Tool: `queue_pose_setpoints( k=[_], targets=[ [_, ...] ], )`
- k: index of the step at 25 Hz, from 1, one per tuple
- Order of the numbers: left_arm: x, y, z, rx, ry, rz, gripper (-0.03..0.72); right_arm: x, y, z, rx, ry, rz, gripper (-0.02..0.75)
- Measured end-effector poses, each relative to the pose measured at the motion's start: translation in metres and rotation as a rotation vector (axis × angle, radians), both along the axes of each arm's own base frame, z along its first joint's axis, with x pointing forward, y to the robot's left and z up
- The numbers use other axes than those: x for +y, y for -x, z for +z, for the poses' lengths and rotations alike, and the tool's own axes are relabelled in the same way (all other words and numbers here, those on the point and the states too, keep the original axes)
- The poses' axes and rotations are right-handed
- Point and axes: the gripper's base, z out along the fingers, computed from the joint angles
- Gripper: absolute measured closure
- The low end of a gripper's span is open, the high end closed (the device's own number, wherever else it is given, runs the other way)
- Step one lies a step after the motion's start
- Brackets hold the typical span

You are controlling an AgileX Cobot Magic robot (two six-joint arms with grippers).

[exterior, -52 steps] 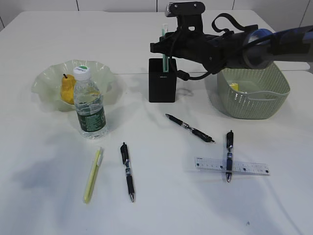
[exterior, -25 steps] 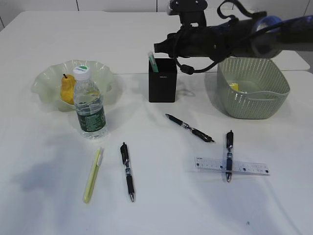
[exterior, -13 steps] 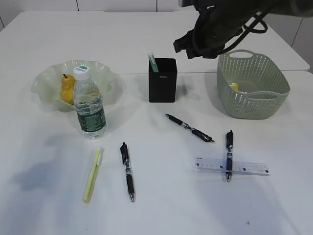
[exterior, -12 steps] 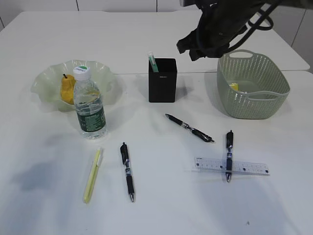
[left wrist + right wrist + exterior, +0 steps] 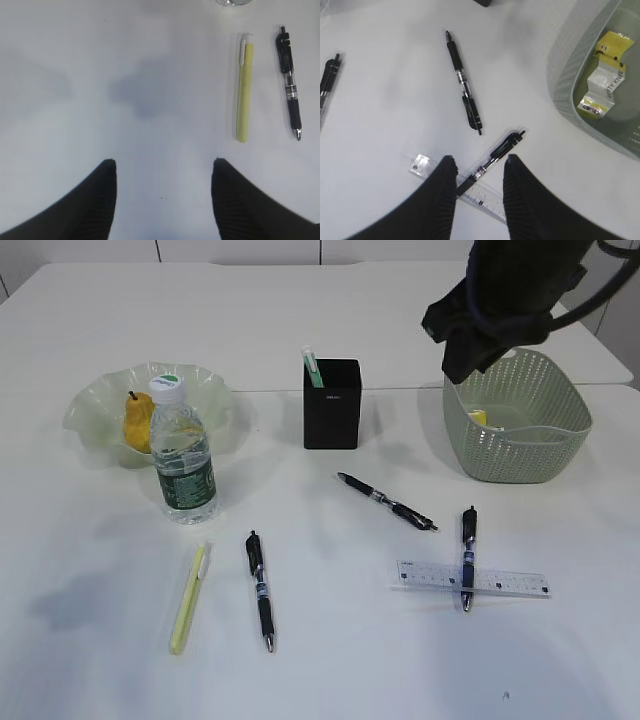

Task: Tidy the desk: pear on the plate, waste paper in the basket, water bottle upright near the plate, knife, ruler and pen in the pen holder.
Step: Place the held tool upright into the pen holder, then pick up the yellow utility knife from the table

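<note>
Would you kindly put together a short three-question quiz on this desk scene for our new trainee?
1. True or false: the pear already sits on the plate.
2. How many black pens lie loose on the table?
3. One pen crosses another item. Which one: A) the yellow knife, B) the ruler, C) the water bottle?

Key:
1. True.
2. Three; a green-tipped item also stands in the pen holder.
3. B. The pen lies across the ruler, as the right wrist view also shows, below the open right pincer.
</note>
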Motion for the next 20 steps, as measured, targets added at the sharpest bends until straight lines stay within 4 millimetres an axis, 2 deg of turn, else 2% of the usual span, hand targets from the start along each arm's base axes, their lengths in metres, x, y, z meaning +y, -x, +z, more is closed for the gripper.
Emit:
queue_pose_setpoints(
  k=[3, 5, 8, 11, 20],
  targets=[
    [-0.001, 0.0, 0.001, -0.006, 0.011, 0.004, 0.262, -0.007, 0.023, 0.012, -0.005, -0.012, 0.004, 0.496],
    [-0.001, 0.002, 0.003, -0.013, 0.01, 0.003, 0.262, -0.011, 0.035, 0.013, 0.004, -0.008, 0.004, 0.496],
    [-0.002, 0.005, 0.007, -0.026, 0.01, -0.003, 0.262, -0.014, 0.047, 0.004, 0.052, -0.007, -0.007, 0.496],
    [-0.008, 0.007, 0.009, -0.038, -0.007, -0.043, 0.262, -0.014, 0.05, -0.008, 0.1, -0.009, -0.026, 0.496],
    [-0.07, 0.012, 0.011, -0.108, -0.068, -0.293, 0.262, -0.015, 0.056, -0.024, 0.159, 0.004, -0.037, 0.494]
  ],
)
